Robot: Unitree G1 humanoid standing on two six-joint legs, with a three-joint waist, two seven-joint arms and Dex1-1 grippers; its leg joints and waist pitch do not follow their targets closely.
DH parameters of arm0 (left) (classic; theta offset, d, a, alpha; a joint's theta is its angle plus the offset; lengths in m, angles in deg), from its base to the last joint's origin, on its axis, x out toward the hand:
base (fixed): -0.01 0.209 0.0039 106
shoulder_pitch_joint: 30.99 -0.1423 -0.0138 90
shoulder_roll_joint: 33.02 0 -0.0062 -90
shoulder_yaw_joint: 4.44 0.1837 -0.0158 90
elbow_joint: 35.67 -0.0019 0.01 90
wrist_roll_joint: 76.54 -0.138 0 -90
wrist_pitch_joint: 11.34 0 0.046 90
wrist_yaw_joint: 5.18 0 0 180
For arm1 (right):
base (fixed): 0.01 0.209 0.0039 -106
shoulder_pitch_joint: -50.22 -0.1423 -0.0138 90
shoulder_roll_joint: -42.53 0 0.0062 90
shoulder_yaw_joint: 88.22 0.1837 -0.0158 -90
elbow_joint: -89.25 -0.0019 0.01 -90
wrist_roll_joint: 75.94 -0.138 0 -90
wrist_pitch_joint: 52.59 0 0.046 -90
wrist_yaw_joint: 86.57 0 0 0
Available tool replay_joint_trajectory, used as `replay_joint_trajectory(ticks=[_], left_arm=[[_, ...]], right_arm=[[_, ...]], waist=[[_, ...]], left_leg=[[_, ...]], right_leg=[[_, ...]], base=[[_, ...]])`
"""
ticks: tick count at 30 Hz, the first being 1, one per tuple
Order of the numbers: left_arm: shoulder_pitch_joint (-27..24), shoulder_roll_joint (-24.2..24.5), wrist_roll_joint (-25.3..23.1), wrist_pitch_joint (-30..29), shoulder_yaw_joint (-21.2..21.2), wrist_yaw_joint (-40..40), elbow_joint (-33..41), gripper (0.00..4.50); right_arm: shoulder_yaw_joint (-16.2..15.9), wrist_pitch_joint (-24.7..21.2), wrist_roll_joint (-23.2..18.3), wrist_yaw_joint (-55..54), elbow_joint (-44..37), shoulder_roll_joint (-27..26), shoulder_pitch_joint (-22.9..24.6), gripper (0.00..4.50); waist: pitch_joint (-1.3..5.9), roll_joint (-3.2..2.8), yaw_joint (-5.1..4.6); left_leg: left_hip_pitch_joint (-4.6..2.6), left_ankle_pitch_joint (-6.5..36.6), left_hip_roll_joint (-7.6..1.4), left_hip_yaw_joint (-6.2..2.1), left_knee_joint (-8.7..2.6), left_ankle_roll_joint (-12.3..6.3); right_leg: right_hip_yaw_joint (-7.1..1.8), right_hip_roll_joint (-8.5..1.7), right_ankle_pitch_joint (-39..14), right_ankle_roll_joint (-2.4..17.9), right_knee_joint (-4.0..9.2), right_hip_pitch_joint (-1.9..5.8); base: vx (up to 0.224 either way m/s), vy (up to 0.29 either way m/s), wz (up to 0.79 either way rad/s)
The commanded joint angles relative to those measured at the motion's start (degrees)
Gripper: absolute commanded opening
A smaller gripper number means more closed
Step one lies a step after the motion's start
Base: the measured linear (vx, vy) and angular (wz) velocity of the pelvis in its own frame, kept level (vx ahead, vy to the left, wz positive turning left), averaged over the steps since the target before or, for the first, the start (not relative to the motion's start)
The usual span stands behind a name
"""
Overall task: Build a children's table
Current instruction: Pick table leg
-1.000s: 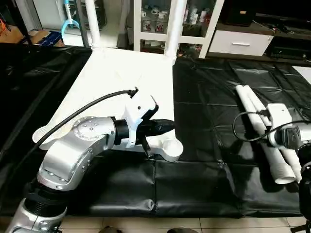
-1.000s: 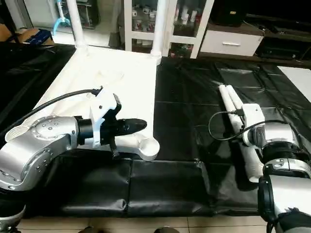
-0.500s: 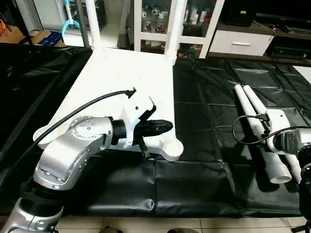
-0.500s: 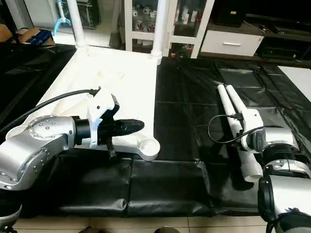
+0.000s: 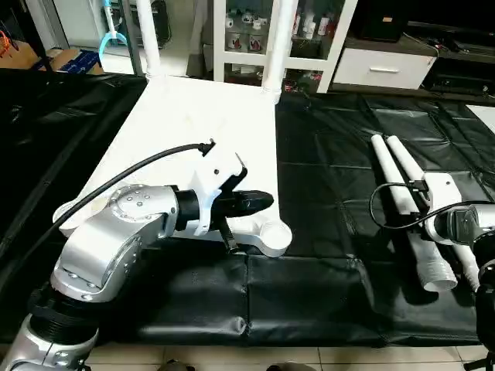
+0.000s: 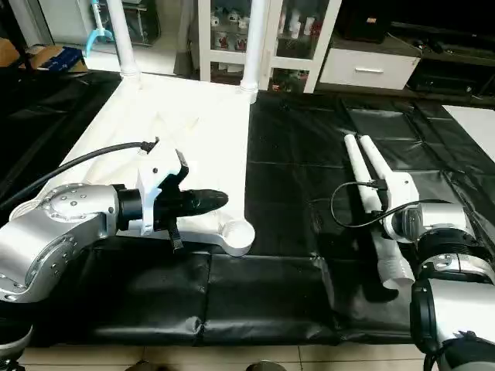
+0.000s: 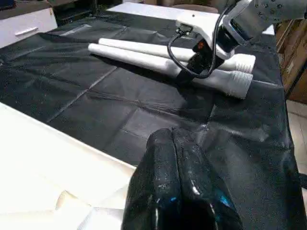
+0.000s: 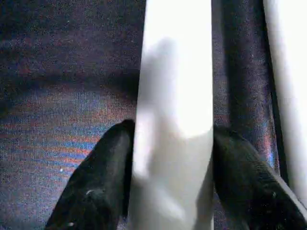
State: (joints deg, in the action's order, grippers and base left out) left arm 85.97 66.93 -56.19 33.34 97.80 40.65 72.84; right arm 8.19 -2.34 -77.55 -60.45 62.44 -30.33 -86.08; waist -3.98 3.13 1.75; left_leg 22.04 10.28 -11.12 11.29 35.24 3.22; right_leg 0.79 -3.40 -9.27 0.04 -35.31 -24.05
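On the black work cover (image 5: pixel 325 301): everything lies here, biggest first.
Tabletop (image 5: pixel 178 131): white plastic, upside down on the left half; two legs (image 5: pixel 276 42) stand in its far sockets. Stiff, light, likely slick; hold at a rim.
Loose legs (image 5: pixel 402 193): two tapered tubes side by side on the right; rigid, light, prone to roll; grip mid-shaft.
Left gripper (image 5: pixel 259 201): fingers pressed together, empty, above the tabletop's near edge by a corner socket (image 5: pixel 271 239).
Right gripper (image 8: pixel 163 191): fingers (image 8: pixel 96 191) flank one loose leg, seemingly touching; firmness of hold unclear.
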Motion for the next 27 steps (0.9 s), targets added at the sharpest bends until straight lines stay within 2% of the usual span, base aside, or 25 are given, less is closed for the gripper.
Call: replay_joint_trajectory(ticks=[1,4,12,16,17,18,19,20,21,22,23,24,25,26,27], left_arm=[[1.20,-0.80,0.44,0.23,-0.68,-0.95,-0.16,0.00],[1.53,-1.64,0.43,0.33,-1.42,-2.01,-0.97,0.00],[2.14,-2.86,-0.78,1.52,-2.20,-4.47,-2.48,0.00],[3.18,-4.83,-0.66,0.58,-4.28,-7.78,-3.99,0.00],[4.27,-7.27,-0.13,-0.46,-6.49,-10.92,-5.79,0.00],[5.73,-10.42,1.26,-1.93,-9.41,-14.51,-7.69,0.00],[7.01,-12.95,3.18,-3.72,-11.95,-16.79,-9.10,0.00],[8.05,-15.08,5.67,-5.32,-14.23,-18.01,-9.88,0.00],[8.51,-16.09,7.27,-6.21,-15.37,-18.27,-10.05,0.32],[8.51,-16.09,7.27,-6.21,-15.37,-18.27,-10.05,0.32],[9.11,-17.27,9.59,-7.30,-16.73,-18.31,-10.03,0.41],[9.63,-18.20,11.52,-7.87,-17.67,-18.24,-9.98,0.41],[10.01,-18.98,12.93,-8.28,-18.36,-18.24,-9.88,0.58],[10.43,-19.62,14.04,-8.05,-18.74,-18.10,-9.89,0.72],[10.71,-20.07,14.58,-7.72,-18.95,-18.18,-9.94,0.79]], right_arm=[[0.61,0.42,-0.25,-0.34,0.29,0.41,-0.57,2.08],[0.71,0.29,-0.45,-0.30,-0.02,0.37,-0.42,1.84],[0.60,-0.31,-0.58,-0.58,-2.18,0.26,0.30,1.79],[2.42,-0.27,-3.04,1.21,-6.73,-0.01,0.71,1.79],[3.74,0.58,-5.46,3.44,-11.43,-0.87,1.77,1.79],[5.25,1.40,-9.08,6.62,-18.30,-2.31,3.64,1.79],[6.19,1.37,-12.17,9.46,-24.38,-3.43,5.30,1.79],[6.86,0.20,-15.43,12.34,-30.28,-4.40,6.86,1.79],[7.10,-0.81,-17.23,13.90,-33.46,-4.87,7.74,1.78],[7.10,-0.81,-17.23,13.90,-33.46,-4.87,7.74,1.78],[6.75,-2.84,-20.53,16.91,-39.11,-5.22,9.44,1.78],[6.33,-4.68,-24.15,20.06,-44.47,-5.42,11.24,1.78],[5.97,-6.13,-27.08,22.60,-48.85,-5.54,12.79,1.78],[4.97,-7.39,-30.09,25.52,-53.55,-5.33,14.72,1.78],[4.03,-8.32,-31.94,27.51,-56.44,-4.97,16.06,1.78]], waist=[[4.31,-0.35,-0.09],[4.33,-0.45,-0.11],[4.41,-0.42,-0.07],[4.50,-0.43,0.03],[4.59,-0.36,0.04],[4.53,-0.72,-0.01],[4.65,-0.47,0.15],[4.76,-0.30,0.34],[4.93,-0.11,0.25],[4.98,-0.11,0.37],[4.86,-0.10,0.56],[4.76,-0.01,0.86],[4.79,-0.41,1.23],[4.94,-0.48,1.50],[4.81,-0.33,1.45]], left_leg=[[-1.18,11.93,-1.25,-0.43,-3.43,1.46],[-1.14,11.92,-1.22,-0.42,-3.40,1.45],[-1.10,12.01,-1.24,-0.49,-3.37,1.31],[-1.14,11.45,-1.23,-0.41,-3.30,0.93],[-1.14,11.26,-1.20,-0.49,-3.33,0.71],[-1.14,11.87,-1.24,-0.37,-3.37,0.62],[-1.15,11.27,-1.28,-0.48,-3.23,0.20],[-0.92,9.99,-1.07,-0.43,-3.29,-1.13],[-0.66,8.41,-1.23,-0.79,-3.47,-2.16],[-0.75,8.09,-1.34,-0.83,-3.40,-2.45],[-1.13,8.60,-1.28,-0.51,-3.23,-3.02],[-1.09,8.36,-1.21,-0.45,-3.24,-3.27],[-1.32,8.17,-1.58,-0.53,-3.32,-3.64],[-1.35,7.50,-1.65,-0.61,-3.34,-3.70],[-1.33,7.54,-1.70,-0.55,-3.41,-3.81]], right_leg=[[-1.11,-2.53,-12.22,12.88,3.72,2.62],[-1.12,-2.50,-11.69,13.08,3.72,2.68],[-1.07,-2.52,-12.18,12.83,3.74,2.72],[-1.17,-2.44,-10.65,12.79,3.69,2.82],[-1.08,-2.51,-10.66,12.91,3.64,2.89],[-1.20,-2.45,-10.52,13.00,3.67,2.95],[-1.27,-2.37,-8.44,12.63,3.59,3.25],[-1.33,-2.46,-6.68,12.63,3.52,3.73],[-1.11,-2.76,-6.30,13.09,3.37,3.94],[-1.03,-2.89,-6.73,13.49,3.36,3.73],[-1.11,-2.72,-8.19,14.04,3.70,3.31],[-1.23,-2.67,-8.23,14.01,3.76,3.51],[-1.22,-2.77,-8.20,14.12,3.72,3.15],[-1.08,-2.71,-8.02,13.85,3.62,3.32],[-1.08,-2.64,-8.16,13.83,3.81,3.16]], base=[[0.000,0.000,0.00],[0.000,0.000,0.00],[0.000,0.000,0.00],[0.000,0.000,0.00],[0.000,0.000,0.00],[0.000,0.000,0.00],[0.000,0.000,0.00],[0.000,0.000,0.00],[0.000,0.000,0.00],[0.000,0.000,0.00],[0.000,0.000,0.00],[0.000,0.000,0.00],[0.000,0.000,0.00],[0.000,0.000,0.00],[0.000,0.000,0.00]])
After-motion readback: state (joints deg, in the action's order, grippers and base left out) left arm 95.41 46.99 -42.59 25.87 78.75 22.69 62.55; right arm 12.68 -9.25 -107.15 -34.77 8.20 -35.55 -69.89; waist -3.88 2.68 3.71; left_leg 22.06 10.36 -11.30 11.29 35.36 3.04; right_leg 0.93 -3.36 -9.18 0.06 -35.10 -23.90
